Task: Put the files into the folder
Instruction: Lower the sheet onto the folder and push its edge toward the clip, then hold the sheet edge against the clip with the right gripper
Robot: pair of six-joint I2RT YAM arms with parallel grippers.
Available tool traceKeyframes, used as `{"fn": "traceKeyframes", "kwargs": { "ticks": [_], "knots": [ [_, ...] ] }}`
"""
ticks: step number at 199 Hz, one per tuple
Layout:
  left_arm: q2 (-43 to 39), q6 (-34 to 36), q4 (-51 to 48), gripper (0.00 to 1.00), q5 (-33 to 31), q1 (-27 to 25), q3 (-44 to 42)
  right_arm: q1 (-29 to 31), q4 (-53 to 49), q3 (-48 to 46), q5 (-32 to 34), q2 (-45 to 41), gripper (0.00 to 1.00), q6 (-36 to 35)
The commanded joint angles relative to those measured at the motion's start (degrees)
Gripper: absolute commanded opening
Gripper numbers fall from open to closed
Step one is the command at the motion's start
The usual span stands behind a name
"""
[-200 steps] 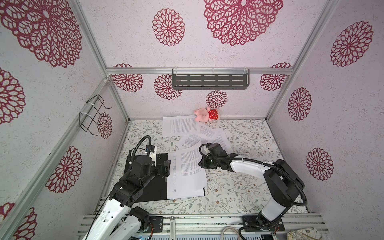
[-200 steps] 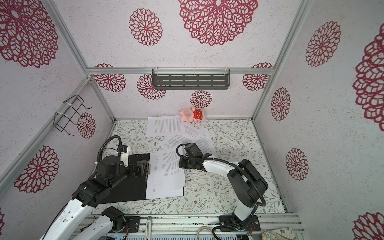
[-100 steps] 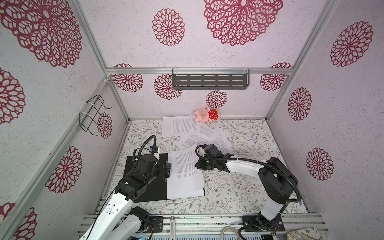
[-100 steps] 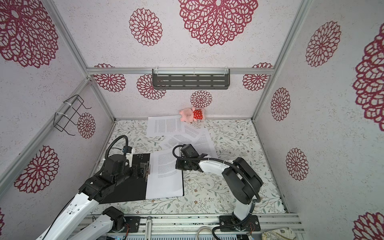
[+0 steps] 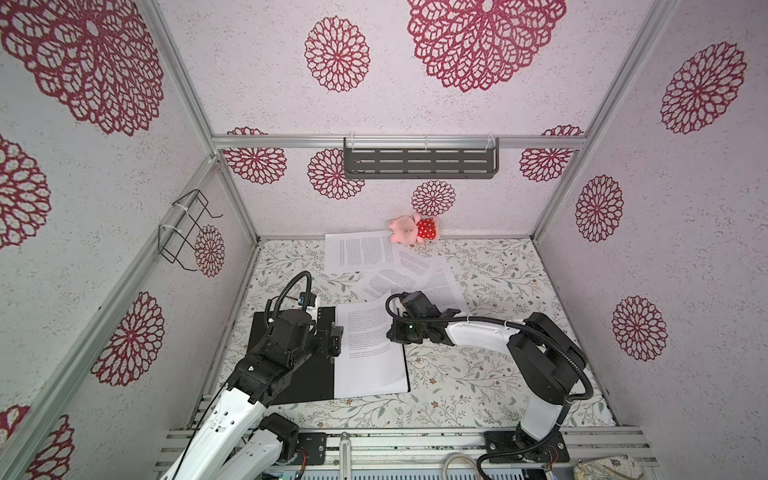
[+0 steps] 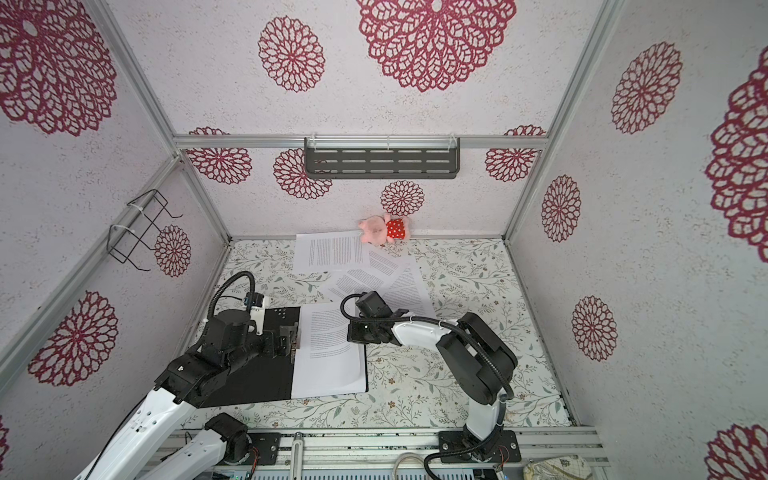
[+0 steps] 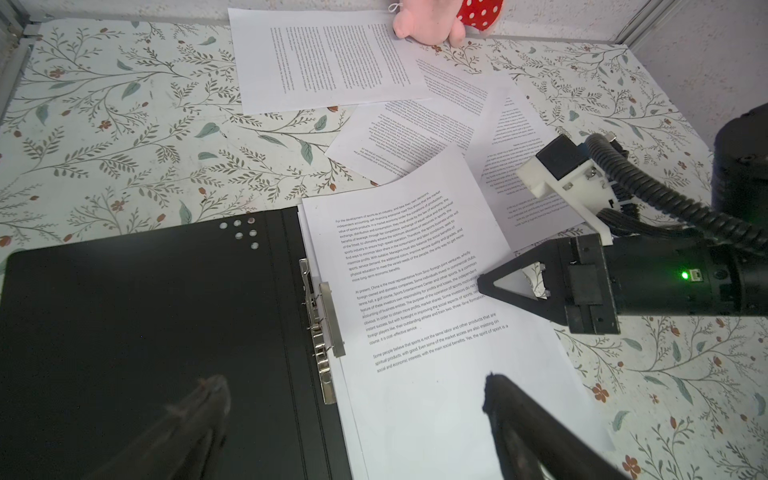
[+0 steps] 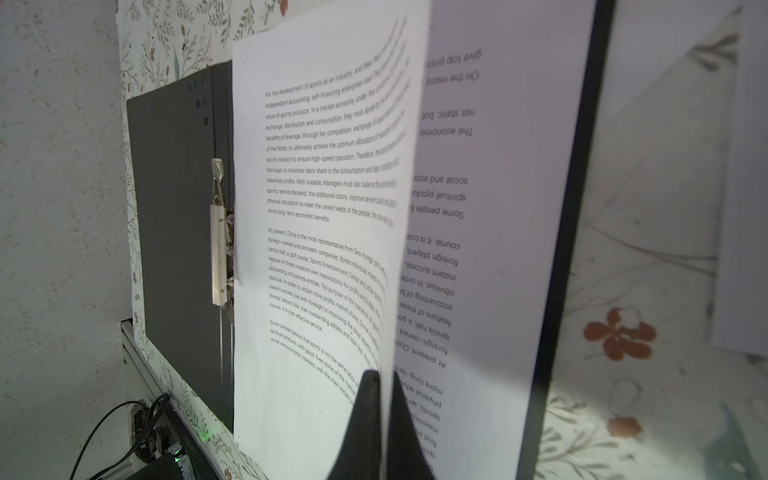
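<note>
The folder (image 5: 311,384) (image 6: 257,382) lies open and black side up at the table's front left. Its spine clip (image 7: 322,320) (image 8: 218,257) stands raised. My right gripper (image 8: 383,386) (image 7: 482,284) is shut on the right edge of one printed sheet (image 5: 365,345) (image 6: 328,345), lifted slightly over the folder's right half. Another sheet (image 8: 498,208) lies flat under it. My left gripper (image 7: 353,390) (image 5: 334,340) hangs open over the spine, one finger above the black cover and one above the sheet. More of the files (image 5: 361,253) (image 7: 324,58) lie scattered behind.
A pink plush toy (image 5: 411,228) (image 6: 382,228) lies against the back wall, touching the farthest sheet. A grey shelf (image 5: 419,162) hangs on the back wall and a wire basket (image 5: 187,228) on the left wall. Walls close in three sides.
My right gripper has drawn its sheet left towards the spine clip, so the sheet lines up more squarely over the folder's right half. The left gripper has stayed open near the spine.
</note>
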Motion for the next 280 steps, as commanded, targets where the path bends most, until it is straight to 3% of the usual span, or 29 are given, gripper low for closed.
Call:
{"fn": "traceKeyframes", "kwargs": {
  "ticks": [1, 280],
  "knots": [
    [0.3, 1.2, 0.3, 0.99, 0.7, -0.1, 0.4, 0.4, 0.8, 1.6, 0.5, -0.3, 0.00, 1.1],
    [1.6, 1.3, 0.2, 0.99, 1.7, -0.1, 0.4, 2.4, 3.2, 1.3, 0.6, 1.1, 0.00, 4.6]
  ]
}}
